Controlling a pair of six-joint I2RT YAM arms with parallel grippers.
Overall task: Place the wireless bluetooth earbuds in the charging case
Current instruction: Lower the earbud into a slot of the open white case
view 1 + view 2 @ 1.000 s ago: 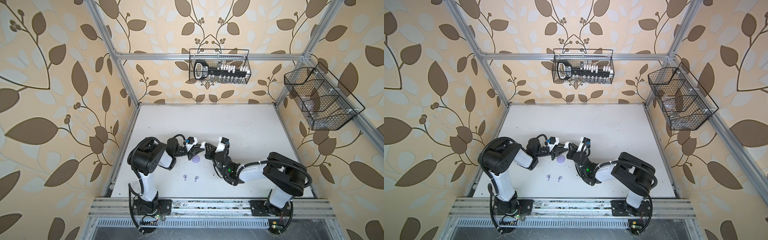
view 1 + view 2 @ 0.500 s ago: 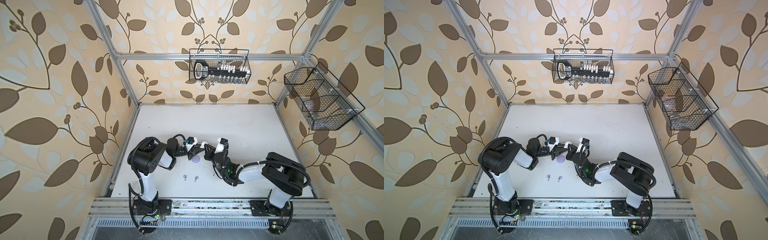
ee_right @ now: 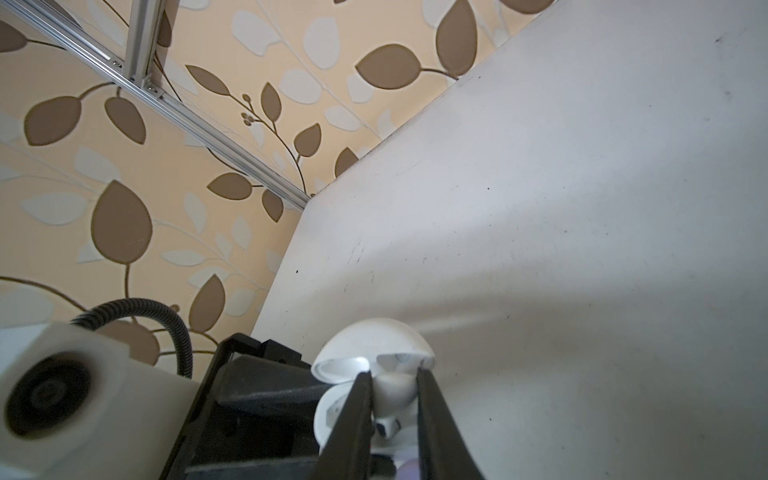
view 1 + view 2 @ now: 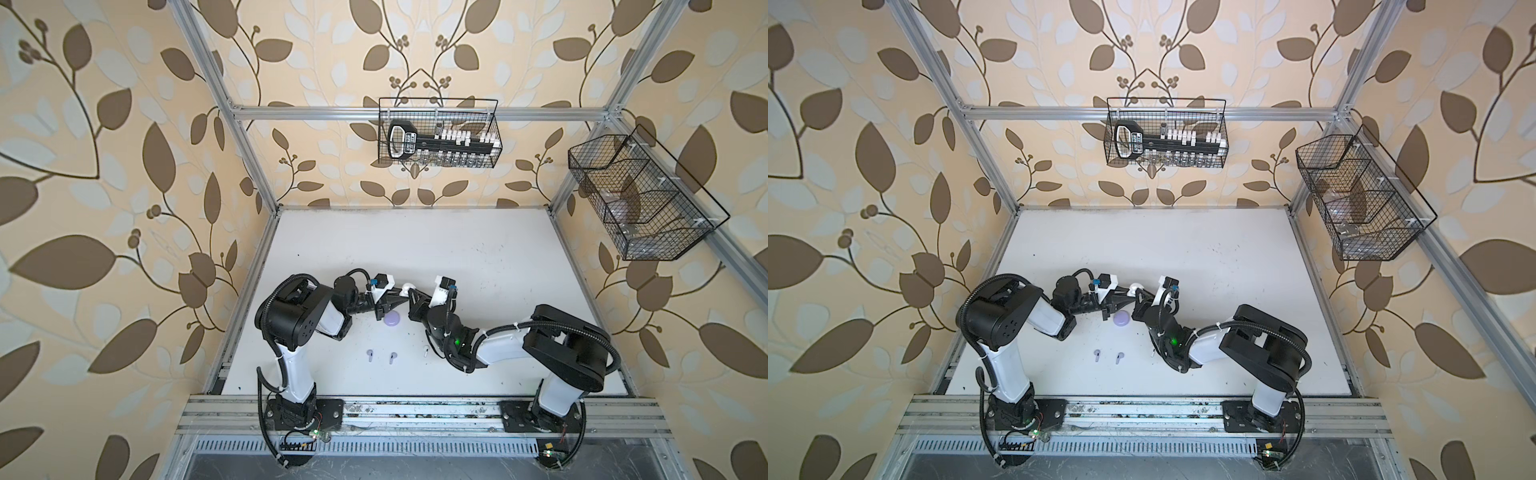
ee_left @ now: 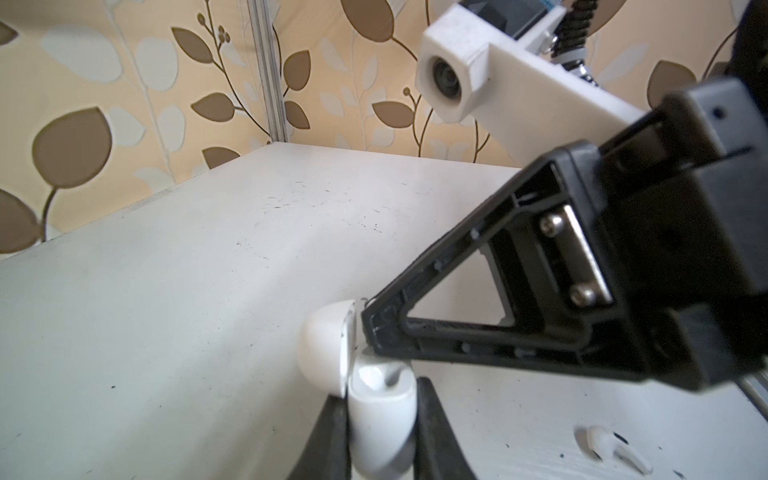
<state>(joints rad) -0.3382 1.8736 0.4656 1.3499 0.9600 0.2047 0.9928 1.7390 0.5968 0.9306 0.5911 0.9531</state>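
My left gripper (image 5: 381,390) is shut on the body of a white charging case (image 5: 380,419), whose lid (image 5: 324,345) hangs open. The case (image 4: 407,287) is held above the table in both top views. My right gripper (image 3: 392,374) is shut on a white earbud (image 3: 395,388) and holds it at the case's open mouth, its tip (image 5: 368,328) against the lid's edge. Another white earbud (image 5: 611,451) lies on the table near the right arm. Two lavender earbuds (image 4: 369,354) (image 4: 393,356) lie nearer the front edge.
A round lavender case (image 4: 392,320) sits shut on the table just under the two grippers. A wire basket (image 4: 438,133) with tools hangs on the back wall and another wire basket (image 4: 642,199) on the right wall. The left wrist camera (image 3: 50,395) is close to my right gripper.
My right gripper has edged a little to the left with the white earbud, closer to the open case. The left arm and the case have stayed put.
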